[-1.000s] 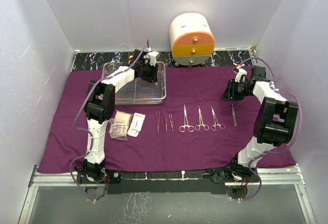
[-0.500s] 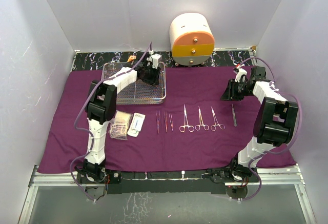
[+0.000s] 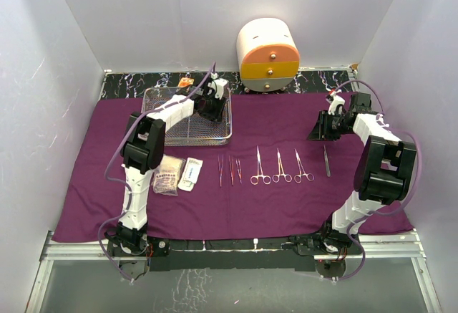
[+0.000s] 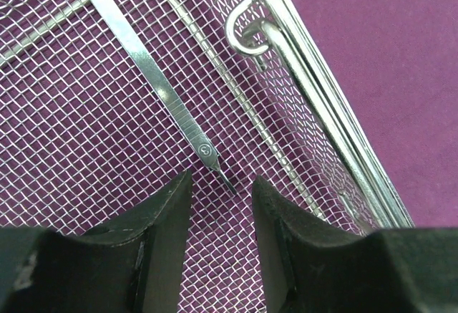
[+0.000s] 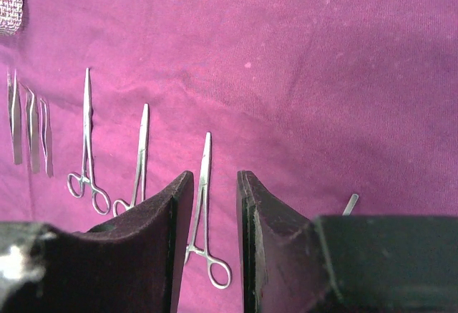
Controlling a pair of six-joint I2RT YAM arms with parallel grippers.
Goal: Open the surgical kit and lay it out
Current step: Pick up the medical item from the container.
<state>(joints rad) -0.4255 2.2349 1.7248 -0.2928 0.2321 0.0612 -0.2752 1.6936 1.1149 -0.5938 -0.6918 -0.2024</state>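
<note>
1. The scalpel handle [image 4: 154,84] lies flat on the mesh floor of the wire-mesh tray [image 4: 336,141], close to one rim. It's the only item I can make out inside.
2. I judge it light, stiff, thin and slick, so I'd pinch it across the ribbed mid-shaft.
3. My left gripper [image 4: 222,184] hangs just over its narrow tip, jaws spread and empty.
4. My right gripper [image 5: 215,177] hovers well right of the tray above the purple cloth [image 3: 286,205], jaws slightly apart, holding nothing.

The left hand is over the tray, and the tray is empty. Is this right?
Not quite. The tray is not empty: a flat metal handle lies on its mesh, its tip just ahead of the left hand. The left wrist view shows it. The hand is indeed over the tray.
</note>
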